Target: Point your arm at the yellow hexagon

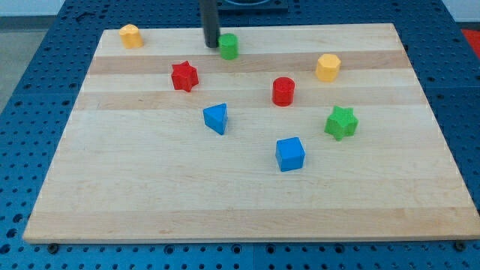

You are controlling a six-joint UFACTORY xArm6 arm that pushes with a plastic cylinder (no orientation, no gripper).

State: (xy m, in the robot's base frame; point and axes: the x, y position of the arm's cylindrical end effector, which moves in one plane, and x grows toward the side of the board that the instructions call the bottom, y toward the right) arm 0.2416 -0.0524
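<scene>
The arm ends in a straight dark rod, and my tip (212,46) rests on the pale wooden board (150,195) near the view's top edge, a little left of centre. There is no gripper on this rig, so nothing opens, closes or holds; the rod simply stands upright, its upper part running out of the frame.

Just beside the tip, at its right, sits a small green cylinder block (229,46), so close that the two look to be touching, though the contact cannot be confirmed. Below and to the left of the tip lies a red star-shaped block (184,76). Further down, nearly straight under the tip, is a blue triangular block (216,118).

The yellow hexagon block (328,67) lies well apart from the tip, toward the view's right, slightly lower than the green cylinder. A second yellow block (131,36), rounded at the top with a shape that is hard to make out, sits in the board's top left corner, also well apart from the tip.

A red cylinder block (283,91) stands between the green cylinder and the lower blocks, down-left of the yellow hexagon. A green star-shaped block (341,123) lies below the hexagon, and a blue cube (290,154) sits down-left of that star. The board lies on a blue perforated table (30,135).
</scene>
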